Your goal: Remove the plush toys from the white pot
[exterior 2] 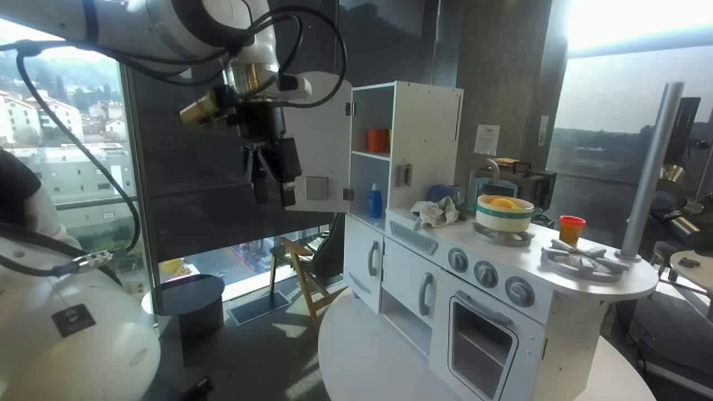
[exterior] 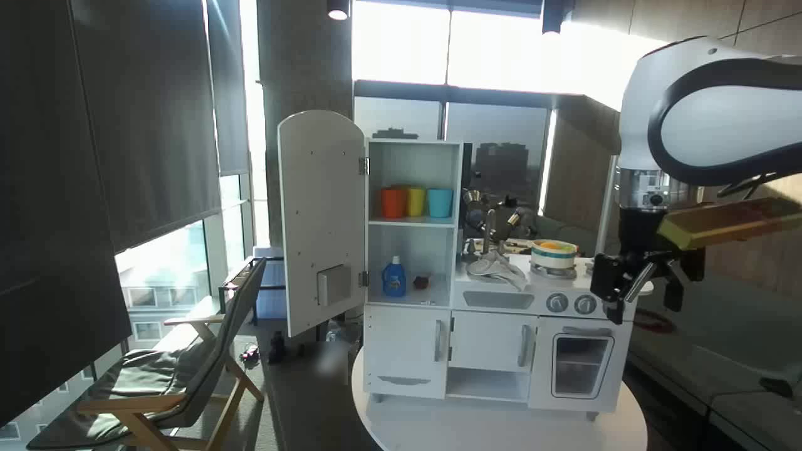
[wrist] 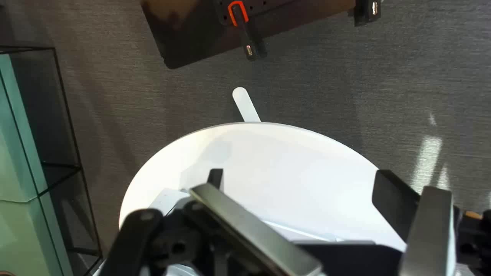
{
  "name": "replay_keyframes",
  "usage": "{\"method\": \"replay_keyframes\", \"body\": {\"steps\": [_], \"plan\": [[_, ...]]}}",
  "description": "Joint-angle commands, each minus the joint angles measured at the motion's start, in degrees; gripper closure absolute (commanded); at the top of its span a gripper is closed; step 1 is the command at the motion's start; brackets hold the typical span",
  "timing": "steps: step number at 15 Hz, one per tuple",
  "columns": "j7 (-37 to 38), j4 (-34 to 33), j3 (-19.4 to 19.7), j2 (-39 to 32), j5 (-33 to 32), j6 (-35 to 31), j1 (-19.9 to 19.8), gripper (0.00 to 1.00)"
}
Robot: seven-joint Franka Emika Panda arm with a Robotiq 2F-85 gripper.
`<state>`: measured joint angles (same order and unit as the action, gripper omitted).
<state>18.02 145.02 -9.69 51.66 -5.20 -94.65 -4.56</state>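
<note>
The white pot (exterior: 552,257) has a teal band and sits on a burner of the toy kitchen counter; it also shows in an exterior view (exterior 2: 504,220). Plush toys lie inside it: an orange one (exterior 2: 503,203) shows above the rim, and orange and greenish tops (exterior: 551,245) show in an exterior view. The lower parts are hidden by the pot wall. My gripper (exterior: 645,305) is open and empty, in the air in front of the kitchen and apart from the pot; it also shows in an exterior view (exterior 2: 274,196). In the wrist view the jaws (wrist: 301,184) are wide apart, with nothing between them.
The white toy kitchen (exterior 2: 409,289) stands on a round white table (wrist: 268,153). A crumpled cloth (exterior 2: 437,212) and a faucet (exterior: 489,228) are beside the pot. An orange cup (exterior 2: 571,231) and a grey pole (exterior 2: 652,172) stand behind. The tall cabinet's door (exterior: 322,225) is open.
</note>
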Motion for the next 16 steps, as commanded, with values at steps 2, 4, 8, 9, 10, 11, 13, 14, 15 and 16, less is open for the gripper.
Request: {"method": "replay_keyframes", "body": {"steps": [2, 4, 8, 9, 10, 11, 13, 14, 15, 16], "plan": [[0.36, -0.56, 0.42, -0.04, -0.34, 0.14, 0.61, 0.0], [0.36, -0.76, 0.42, 0.09, -0.34, 0.14, 0.6, 0.0], [0.36, -0.76, 0.42, 0.08, -0.34, 0.14, 0.6, 0.0], [0.36, -0.76, 0.42, 0.08, -0.34, 0.14, 0.6, 0.0], [0.36, -0.76, 0.42, 0.08, -0.34, 0.14, 0.6, 0.0], [0.36, -0.76, 0.42, 0.08, -0.34, 0.14, 0.6, 0.0], [0.27, -1.33, 0.69, -0.98, -0.27, -0.91, 0.45, 0.0], [0.12, -2.89, 1.2, -3.42, -0.52, -3.23, -0.09, 0.0], [0.35, -3.54, 1.46, -4.46, -0.81, -5.21, -0.53, 0.0], [0.15, -4.89, 2.44, -6.63, -0.27, -7.38, -0.79, 0.0]]}}
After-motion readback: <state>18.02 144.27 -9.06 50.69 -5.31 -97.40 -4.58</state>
